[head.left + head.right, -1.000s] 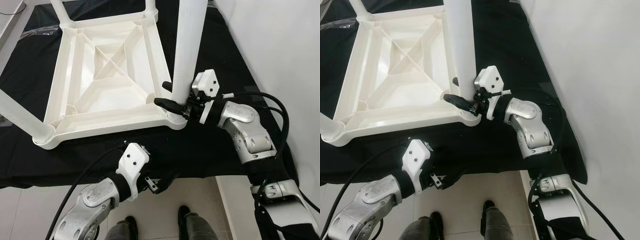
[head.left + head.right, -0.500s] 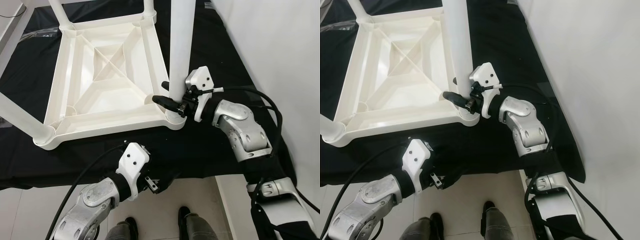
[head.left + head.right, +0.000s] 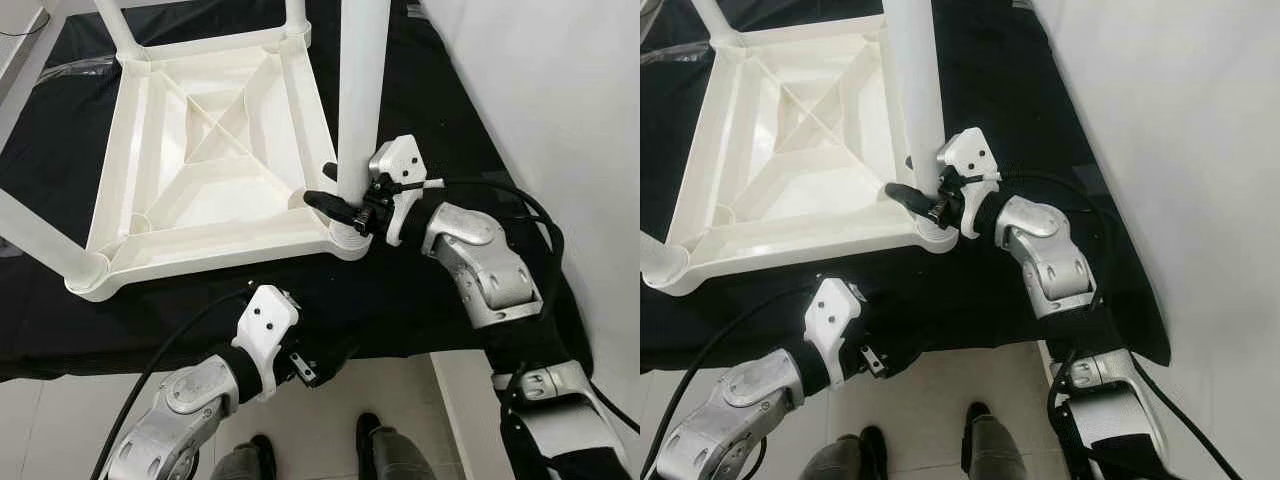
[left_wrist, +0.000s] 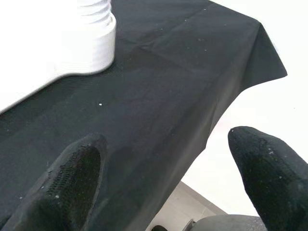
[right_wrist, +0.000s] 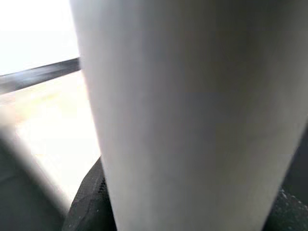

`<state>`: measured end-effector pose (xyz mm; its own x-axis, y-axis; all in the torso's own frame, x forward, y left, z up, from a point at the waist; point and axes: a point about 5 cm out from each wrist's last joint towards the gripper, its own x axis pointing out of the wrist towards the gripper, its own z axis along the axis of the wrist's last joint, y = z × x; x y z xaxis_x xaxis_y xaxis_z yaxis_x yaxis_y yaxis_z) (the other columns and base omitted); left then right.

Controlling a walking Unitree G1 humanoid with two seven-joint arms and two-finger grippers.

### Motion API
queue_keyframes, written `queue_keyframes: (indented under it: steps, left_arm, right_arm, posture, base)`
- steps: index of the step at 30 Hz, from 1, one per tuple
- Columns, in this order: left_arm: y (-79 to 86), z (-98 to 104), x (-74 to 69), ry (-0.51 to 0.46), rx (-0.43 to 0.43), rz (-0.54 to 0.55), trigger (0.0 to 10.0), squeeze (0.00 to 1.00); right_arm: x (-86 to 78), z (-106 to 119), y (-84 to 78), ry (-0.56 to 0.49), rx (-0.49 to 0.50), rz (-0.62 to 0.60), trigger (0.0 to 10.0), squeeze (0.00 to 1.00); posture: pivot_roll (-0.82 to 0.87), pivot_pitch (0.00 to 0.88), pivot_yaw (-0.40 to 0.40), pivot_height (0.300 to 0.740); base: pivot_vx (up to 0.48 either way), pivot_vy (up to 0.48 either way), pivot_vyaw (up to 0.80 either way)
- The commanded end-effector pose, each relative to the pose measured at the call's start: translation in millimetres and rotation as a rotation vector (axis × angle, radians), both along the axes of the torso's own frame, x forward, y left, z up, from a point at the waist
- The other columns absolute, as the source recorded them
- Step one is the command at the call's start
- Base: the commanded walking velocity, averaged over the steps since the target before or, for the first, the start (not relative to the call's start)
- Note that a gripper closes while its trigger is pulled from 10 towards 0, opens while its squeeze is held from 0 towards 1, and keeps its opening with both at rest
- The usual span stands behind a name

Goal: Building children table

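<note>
The upturned table top (image 3: 210, 160) is white moulded plastic, smooth with a soft sheen along its ribs, and the leg (image 3: 358, 110) in its near corner looks the same smooth white plastic. It lies on a matt black cloth (image 4: 173, 86), finely woven and flecked with pale lint. The left gripper's fingers (image 4: 72, 178) are black with a rough, dotted grip texture; the right arm (image 3: 480, 265) is brushed silver metal.

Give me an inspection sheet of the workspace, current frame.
Surface: black cloth, near edge hanging over pale floor.
Job's things: white table top upside down; white leg upright in near right corner socket; three other legs fitted.
Clutter: nothing seen.
Grippers: right tool shut on the leg's base; left tool open, over the cloth's near edge.
Cables: black cable along right arm.
Surroundings: white wall on the right; a person's shoes below.
</note>
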<state>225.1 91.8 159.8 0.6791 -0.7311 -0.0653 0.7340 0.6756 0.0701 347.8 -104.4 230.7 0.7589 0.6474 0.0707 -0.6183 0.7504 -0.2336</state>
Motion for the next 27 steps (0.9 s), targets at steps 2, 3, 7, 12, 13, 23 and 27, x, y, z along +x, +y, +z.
queue_keyframes:
  steps: [2, 3, 7, 12, 13, 23, 27]
  left_arm:
    - [2.9, -5.1, -2.7, 0.015, 0.02, 0.008, 10.0, 0.0]
    - [3.0, -4.1, -2.2, 0.01, 0.021, 0.01, 10.0, 0.0]
    - [3.8, -2.3, -0.8, 0.002, 0.02, 0.017, 10.0, 0.0]
    - [4.9, -2.2, -0.7, -0.005, 0.023, 0.018, 10.0, 0.0]
    - [4.9, -2.2, -0.7, -0.005, 0.023, 0.018, 10.0, 0.0]
    - [9.9, -0.5, -0.2, -0.036, 0.022, 0.061, 10.0, 0.0]
    - [11.2, 3.3, 0.4, -0.063, 0.027, 0.074, 10.0, 0.0]
  right_arm:
    - [-0.9, -54.9, -34.8, 0.206, -0.008, -0.564, 10.0, 0.0]
    - [-16.1, -61.7, -26.9, 0.201, 0.014, -0.608, 10.0, 0.0]
    - [-36.6, -73.8, -7.8, 0.211, 0.029, -0.61, 10.0, 0.0]
    - [-29.0, -68.3, 0.2, 0.178, 0.044, -0.627, 10.0, 0.0]
    - [-29.0, -68.3, 0.2, 0.178, 0.044, -0.627, 10.0, 0.0]
    - [-26.2, -58.3, -6.9, 0.171, 0.124, -0.575, 10.0, 1.0]
    - [-19.4, -38.0, -13.7, 0.114, 0.213, -0.419, 10.0, 1.0]
  posture:
    - [0.08, 0.32, 0.0, 0.74]
    - [0.08, 0.322, 0.0, 0.74]
    - [0.08, 0.314, 0.011, 0.74]
    - [0.08, 0.296, 0.015, 0.74]
    - [0.08, 0.296, 0.015, 0.74]
    - [0.08, 0.284, 0.007, 0.74]
    - [0.08, 0.284, 0.009, 0.74]
  base:
    - [0.0, 0.0, 0.0]
    - [0.0, 0.0, 0.0]
    - [0.0, 0.0, 0.0]
    - [0.0, 0.0, 0.0]
    - [0.0, 0.0, 0.0]
    - [0.0, 0.0, 0.0]
    - [0.0, 0.0, 0.0]
